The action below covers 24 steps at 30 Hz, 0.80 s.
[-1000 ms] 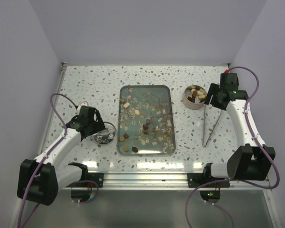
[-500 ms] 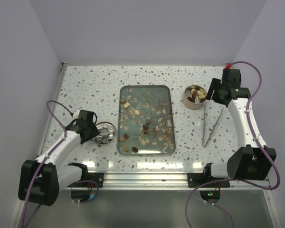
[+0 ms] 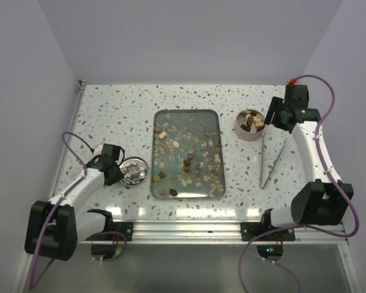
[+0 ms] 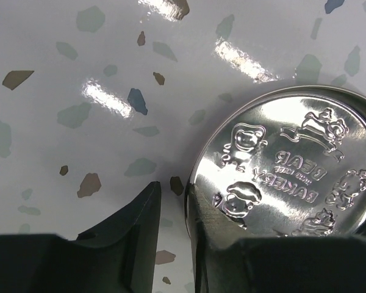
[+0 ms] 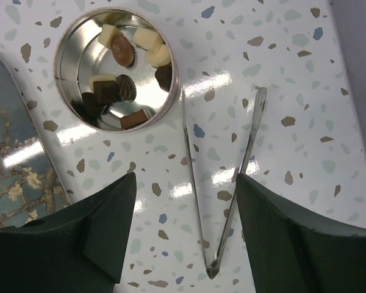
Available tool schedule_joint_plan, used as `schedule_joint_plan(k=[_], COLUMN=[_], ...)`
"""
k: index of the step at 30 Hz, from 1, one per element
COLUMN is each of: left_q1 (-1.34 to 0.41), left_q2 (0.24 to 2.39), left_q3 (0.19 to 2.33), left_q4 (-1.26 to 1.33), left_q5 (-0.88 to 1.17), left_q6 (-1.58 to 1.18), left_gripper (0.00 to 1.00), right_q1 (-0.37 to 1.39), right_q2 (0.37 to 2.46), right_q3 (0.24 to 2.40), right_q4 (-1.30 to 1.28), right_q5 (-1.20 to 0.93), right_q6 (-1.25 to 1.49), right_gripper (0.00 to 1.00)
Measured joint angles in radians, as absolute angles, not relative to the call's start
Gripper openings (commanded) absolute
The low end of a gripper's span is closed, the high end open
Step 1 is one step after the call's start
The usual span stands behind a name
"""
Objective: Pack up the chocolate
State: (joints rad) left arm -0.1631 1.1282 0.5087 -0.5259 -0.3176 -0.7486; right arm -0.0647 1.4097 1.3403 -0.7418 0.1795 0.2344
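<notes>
From above, the tray (image 3: 154, 152) lies mid-table, printed with pale blossoms and branches. Much of the chocolate (image 3: 187, 163) sits loose on it, dark and cream pieces mixed, and a smaller share is already in the round tin (image 3: 250, 137) just off the tray's far right corner. The tongs (image 3: 262, 162) lie on the table beside that tin, in no grip, and the right gripper (image 3: 273, 118) hangs just beyond their open ends. The left gripper (image 3: 118, 176) is low beside the lid (image 3: 134, 171), left of the tray. The left wrist view shows the lid (image 4: 287, 171) flat on the table, embossed face up. The fingers (image 4: 134, 232) stand a narrow slit apart with only bare table between them, and one laps over the lid's rim, so nothing is held. The right wrist view looks down on the tin (image 5: 56, 67), several chocolates inside, and on the V-shaped tongs (image 5: 192, 177). Here the jaws are spread wide and empty, and the tongs show between them. Packing looks far from done, but the likely step is the left gripper taking hold of the lid. The right gripper should stay still meanwhile.
</notes>
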Motion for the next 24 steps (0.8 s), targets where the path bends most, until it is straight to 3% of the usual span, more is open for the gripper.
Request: schedule_joint_plan(k=[1, 4, 7, 17, 24], left_q1=[-0.162, -0.157, -0.156, -0.156, -0.156], left_q2=[1.129, 1.133, 1.135, 1.084, 0.960], left_q3=[0.504, 0.495, 0.493, 0.498, 0.656], left_q4=[-0.524, -0.509, -0.488, -0.493, -0.496], left_q5=[-0.315, -0.305, -0.297, -0.267, -0.266], left_q6=[-0.748, -0.741, -0.739, -0.726, -0.644], left_gripper=[0.21, 0.06, 0.00, 0.00, 0.00], right_q1=[-0.065, -0.065, -0.065, -0.065, -0.037], right_q2=[1.410, 1.410, 1.410, 1.409, 1.387], right_q3=[1.340, 1.340, 1.340, 1.340, 1.340], right_q4=[-0.741, -0.742, -0.742, -0.744, -0.741], right_q5=[0.180, 0.179, 0.179, 0.138, -0.030], right_q6=[0.234, 0.233, 0.230, 0.199, 0.162], right_gripper=[0.69, 0.69, 0.69, 0.67, 0.66])
